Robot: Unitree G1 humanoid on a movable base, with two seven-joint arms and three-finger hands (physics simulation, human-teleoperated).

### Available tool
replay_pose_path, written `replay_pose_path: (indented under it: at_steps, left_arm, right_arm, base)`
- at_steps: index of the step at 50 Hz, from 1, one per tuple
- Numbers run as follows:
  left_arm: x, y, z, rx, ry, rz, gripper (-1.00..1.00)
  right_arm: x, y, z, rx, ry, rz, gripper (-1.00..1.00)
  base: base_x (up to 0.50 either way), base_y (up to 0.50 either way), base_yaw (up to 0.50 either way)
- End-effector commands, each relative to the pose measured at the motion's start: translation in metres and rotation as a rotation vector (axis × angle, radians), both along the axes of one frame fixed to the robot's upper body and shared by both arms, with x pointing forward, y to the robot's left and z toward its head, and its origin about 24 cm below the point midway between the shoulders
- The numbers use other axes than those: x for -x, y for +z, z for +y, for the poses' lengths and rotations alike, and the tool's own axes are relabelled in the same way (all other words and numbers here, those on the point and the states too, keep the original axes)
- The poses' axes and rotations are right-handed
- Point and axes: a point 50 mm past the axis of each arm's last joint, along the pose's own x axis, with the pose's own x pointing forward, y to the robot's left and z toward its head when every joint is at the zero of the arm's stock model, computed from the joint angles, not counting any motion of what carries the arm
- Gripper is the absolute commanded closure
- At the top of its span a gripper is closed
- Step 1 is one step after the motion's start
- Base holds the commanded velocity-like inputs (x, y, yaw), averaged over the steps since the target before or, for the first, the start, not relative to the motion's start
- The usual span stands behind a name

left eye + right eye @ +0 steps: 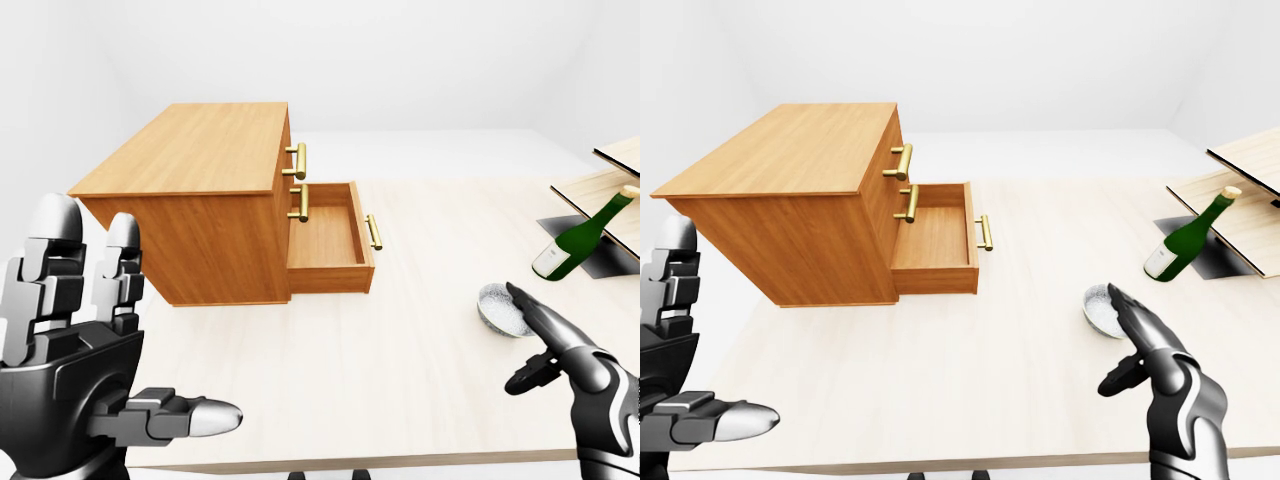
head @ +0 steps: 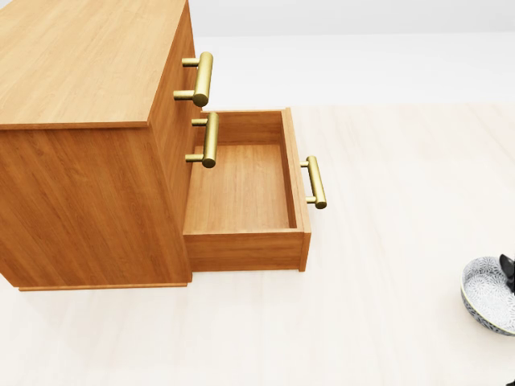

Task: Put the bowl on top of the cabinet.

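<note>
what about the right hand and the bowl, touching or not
Cannot tell. In the left-eye view a fingertip of the right hand overlaps the bowl, but it could hover above it.

The bowl was small and round, pale with a blue-grey pattern. It sat upright on the table, well to the right of the cabinet in the left-eye view. The cabinet was light brown wood with brass handles, its lowest drawer pulled out.
</note>
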Motion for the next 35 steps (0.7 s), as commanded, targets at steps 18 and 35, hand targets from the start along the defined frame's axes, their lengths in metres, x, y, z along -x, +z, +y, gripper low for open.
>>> replay_pose_path:
  at_steps: [18, 35]
  left_arm:
    - [0.000, -0.002, -0.002, -0.003, -0.006, 0.013, -1.00]
    - [-0.002, -0.003, -0.002, -0.002, -0.007, 0.022, -1.00]
  right_arm:
    - [0.003, -0.020, -0.005, -0.015, -0.034, 0.036, -1.00]
    - [-0.003, -0.015, -0.001, 0.003, -0.006, 0.039, -1.00]
  base:
    - [0.00, 0.00, 0.00]
    - [0.00, 0.00, 0.00]
